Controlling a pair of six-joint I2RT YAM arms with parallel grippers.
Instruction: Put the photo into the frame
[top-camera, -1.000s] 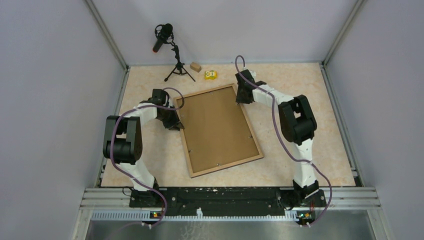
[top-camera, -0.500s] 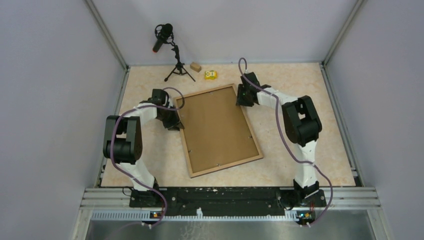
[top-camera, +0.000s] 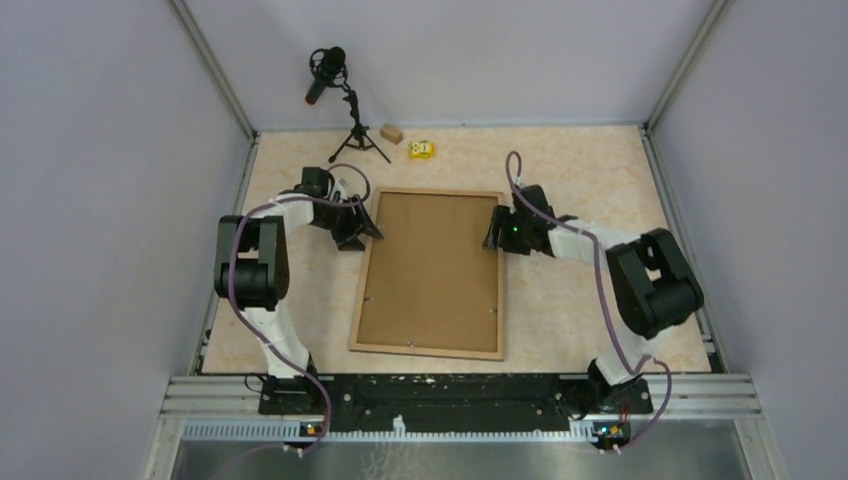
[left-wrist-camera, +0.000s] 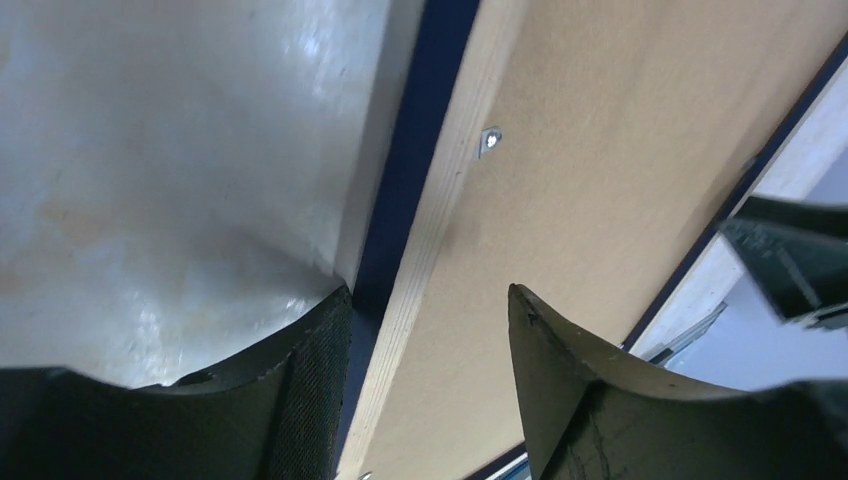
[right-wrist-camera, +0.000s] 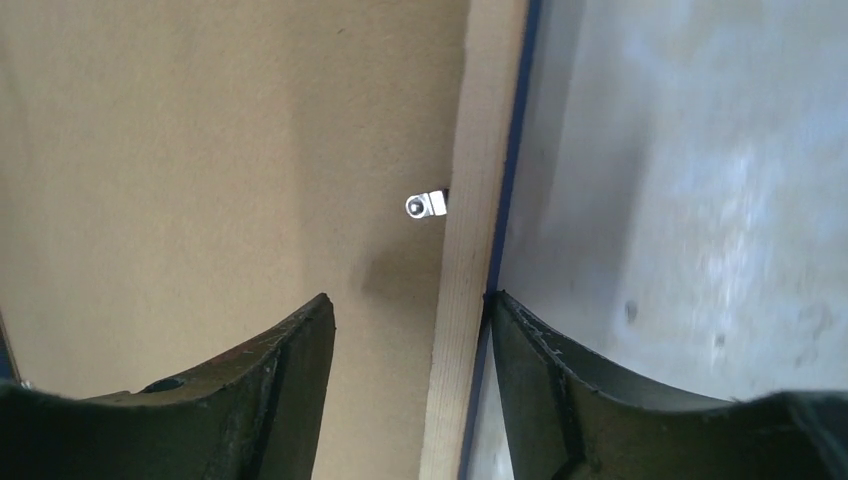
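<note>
The frame (top-camera: 425, 350) lies flat mid-table, light wood rim up, with the plain brown backing board (top-camera: 432, 265) filling it. The photo is hidden. My left gripper (top-camera: 357, 224) is open and straddles the frame's left rim (left-wrist-camera: 440, 210): one finger by the dark blue outer edge, the other over the board (left-wrist-camera: 600, 180). My right gripper (top-camera: 493, 229) is open and straddles the right rim (right-wrist-camera: 480, 150): its right finger touches the blue outer edge, its left is over the board (right-wrist-camera: 200, 150). Small metal clips (left-wrist-camera: 489, 140) (right-wrist-camera: 425, 205) sit on the rim.
A microphone on a tripod (top-camera: 345, 110) stands at the back left. A small wooden block (top-camera: 391, 133) and a yellow object (top-camera: 421, 149) lie near the back wall. Grey walls close the table's left, right and back sides.
The frame has turned from a slanted lie to nearly square with the table. The right gripper moved nearer and rightward with its rim; the left gripper shifted slightly farther and rightward.
</note>
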